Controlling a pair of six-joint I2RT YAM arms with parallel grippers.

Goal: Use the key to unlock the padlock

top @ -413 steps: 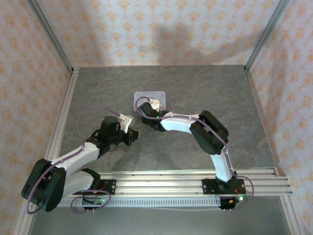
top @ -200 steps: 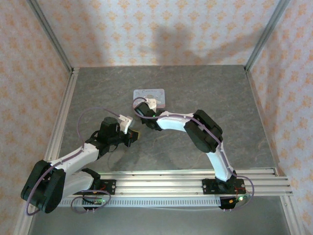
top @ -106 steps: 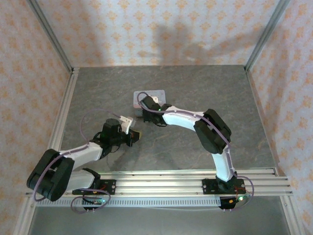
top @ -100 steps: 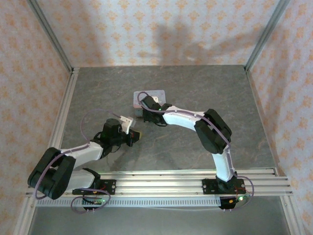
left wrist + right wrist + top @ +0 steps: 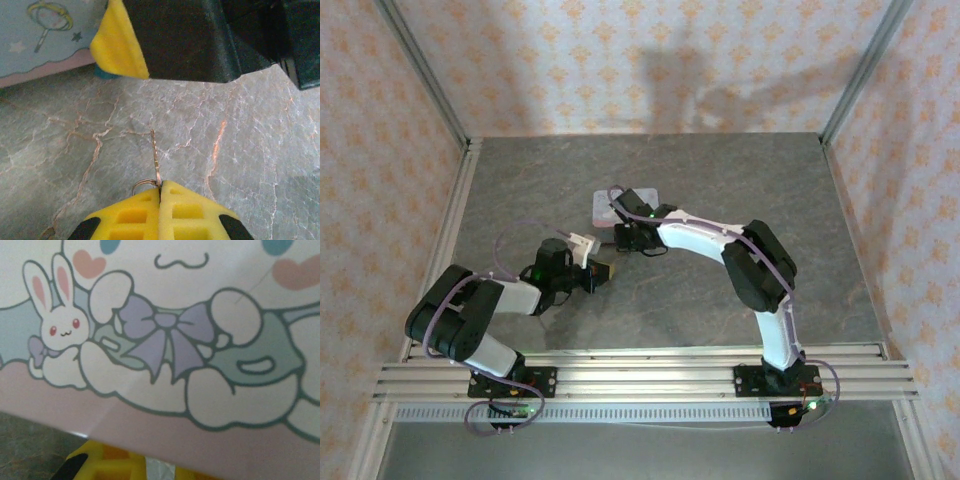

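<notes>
1. Left wrist view: left gripper (image 5: 160,189) clamped tight on the key (image 5: 155,156), long axis six-to-twelve, tip toward twelve.
2. Teal padlock (image 5: 104,74) peeks out at eleven beneath the right gripper (image 5: 159,471); its grip is shut, on what, can't tell.

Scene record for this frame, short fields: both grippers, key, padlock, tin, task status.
left gripper: shut on the key, its ring at the pads
key: blade sticks out ahead toward the padlock, apart from it
right gripper: at the tin's near edge; shut on something, unclear what
padlock: teal sliver under the right gripper's yellow pad
tin: lies on the table, cartoon lid up
status: key not yet in the padlock
</notes>
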